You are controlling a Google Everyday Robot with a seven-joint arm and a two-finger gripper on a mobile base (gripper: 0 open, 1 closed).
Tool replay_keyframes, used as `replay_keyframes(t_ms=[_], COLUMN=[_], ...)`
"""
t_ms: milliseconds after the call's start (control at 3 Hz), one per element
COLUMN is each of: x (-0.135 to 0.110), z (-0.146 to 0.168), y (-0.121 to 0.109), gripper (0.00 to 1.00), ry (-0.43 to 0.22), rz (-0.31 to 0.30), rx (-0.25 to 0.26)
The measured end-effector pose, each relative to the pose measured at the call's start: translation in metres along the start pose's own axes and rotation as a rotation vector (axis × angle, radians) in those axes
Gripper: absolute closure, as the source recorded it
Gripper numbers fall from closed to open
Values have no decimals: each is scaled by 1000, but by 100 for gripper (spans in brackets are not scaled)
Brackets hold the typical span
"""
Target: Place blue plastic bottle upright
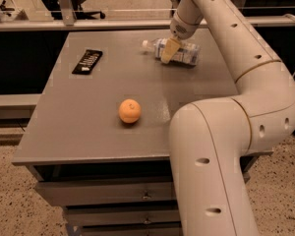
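The blue plastic bottle [186, 53] lies on its side at the far middle of the grey table [88, 132]. It is clear, with a pale label, and its white cap [145, 44] points left. My gripper [169, 50] reaches down from the white arm and sits over the bottle's middle, right against the bottle. The bottle rests on the table surface.
An orange [130, 110] sits near the middle of the table. A flat black remote [87, 61] lies at the far left. My arm's large white links [211, 146] fill the right foreground. Drawers [108, 193] sit under the tabletop, and a railing runs behind the table.
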State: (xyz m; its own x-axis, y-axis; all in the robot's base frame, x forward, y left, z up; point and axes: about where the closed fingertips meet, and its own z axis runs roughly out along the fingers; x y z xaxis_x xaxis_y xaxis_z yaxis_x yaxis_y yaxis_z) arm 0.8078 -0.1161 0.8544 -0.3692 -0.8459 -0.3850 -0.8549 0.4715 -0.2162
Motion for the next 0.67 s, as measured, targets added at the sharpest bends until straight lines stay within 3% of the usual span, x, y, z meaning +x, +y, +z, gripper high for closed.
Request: replay_keyframes(t_ms=[333,667], x=[-7,-17], z=[-13,-52], y=[2,3], gripper=[59,83], ry=[-29,-131], rz=[-23,-51], rx=[-8,-2])
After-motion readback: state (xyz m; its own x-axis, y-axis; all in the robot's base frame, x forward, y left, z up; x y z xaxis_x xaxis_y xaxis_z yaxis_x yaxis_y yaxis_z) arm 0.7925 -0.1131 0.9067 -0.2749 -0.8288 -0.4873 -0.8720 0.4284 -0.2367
